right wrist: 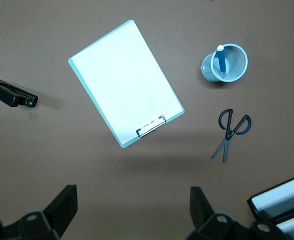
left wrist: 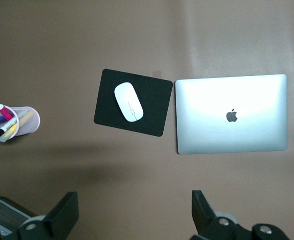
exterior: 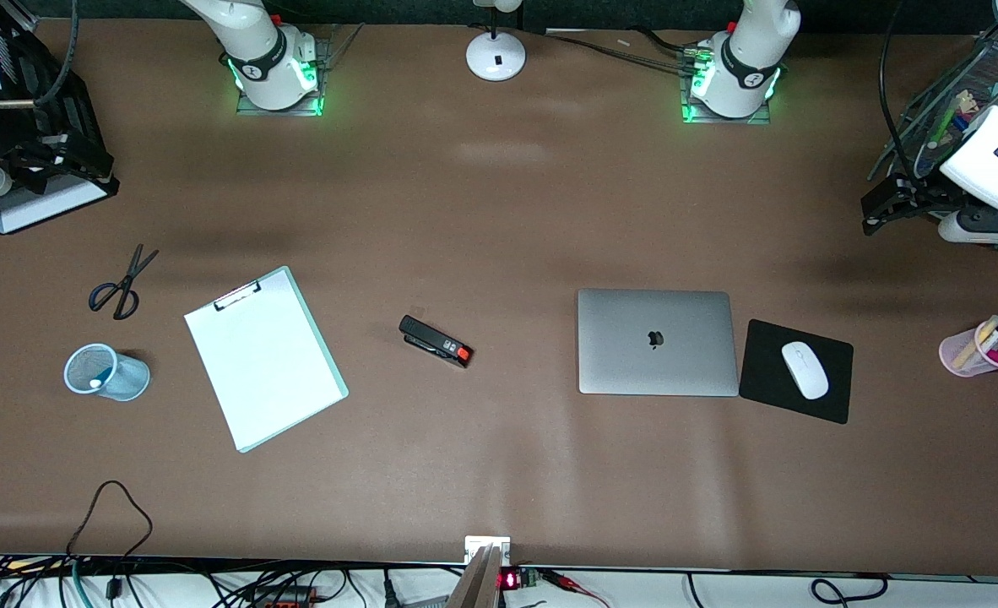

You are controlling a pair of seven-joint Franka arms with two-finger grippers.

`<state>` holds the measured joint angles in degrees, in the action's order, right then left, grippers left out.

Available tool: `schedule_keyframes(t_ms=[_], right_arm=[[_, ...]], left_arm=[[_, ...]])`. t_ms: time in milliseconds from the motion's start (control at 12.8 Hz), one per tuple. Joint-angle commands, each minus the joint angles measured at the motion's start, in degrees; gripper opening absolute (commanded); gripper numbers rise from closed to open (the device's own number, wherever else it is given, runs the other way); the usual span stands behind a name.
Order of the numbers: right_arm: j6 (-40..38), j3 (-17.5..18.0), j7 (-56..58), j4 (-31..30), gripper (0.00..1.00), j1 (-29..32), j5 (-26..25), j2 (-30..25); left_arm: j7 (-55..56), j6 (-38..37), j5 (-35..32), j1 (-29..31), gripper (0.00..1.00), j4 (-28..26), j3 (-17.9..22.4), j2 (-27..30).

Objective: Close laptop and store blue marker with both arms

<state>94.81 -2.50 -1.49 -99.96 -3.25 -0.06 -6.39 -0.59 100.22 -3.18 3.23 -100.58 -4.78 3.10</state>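
Observation:
The laptop [exterior: 685,363] lies shut on the brown table, lid up with the dark apple logo showing; it also shows in the left wrist view [left wrist: 256,130]. The blue marker [right wrist: 220,61] stands in a light-blue mesh cup [right wrist: 236,52] toward the right arm's end of the table; in the front view only a part of the marker [exterior: 104,374] shows inside the cup [exterior: 132,378]. My left gripper [exterior: 883,207] is open and empty, raised over the table's left-arm end [left wrist: 134,205]. My right gripper [right wrist: 132,200] is open and empty, high over the right-arm end.
A black mouse pad [exterior: 769,380] with a white mouse [exterior: 805,369] lies beside the laptop. A pink cup [exterior: 963,355] holds pens. A stapler [exterior: 436,341], a clipboard [exterior: 264,356], scissors [exterior: 121,285], a black tray [exterior: 39,207] and a lamp base [exterior: 496,56] also stand there.

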Motion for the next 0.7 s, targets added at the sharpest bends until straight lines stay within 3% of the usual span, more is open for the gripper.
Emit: schedule_keyframes(t_ms=[0,623], right_arm=[[-0.9,-0.1,0.6,1.0,1.00,0.0,0.8,0.5],[-0.9,-0.2,1.0,1.1,1.00,0.0,0.2,0.2]], left_arm=[[-1.3,-0.5,1.2,-0.6,1.00,1.5,0.6,-0.9],[-1.3,-1.3,1.2,-0.5,1.00,1.7,0.6,-0.9]])
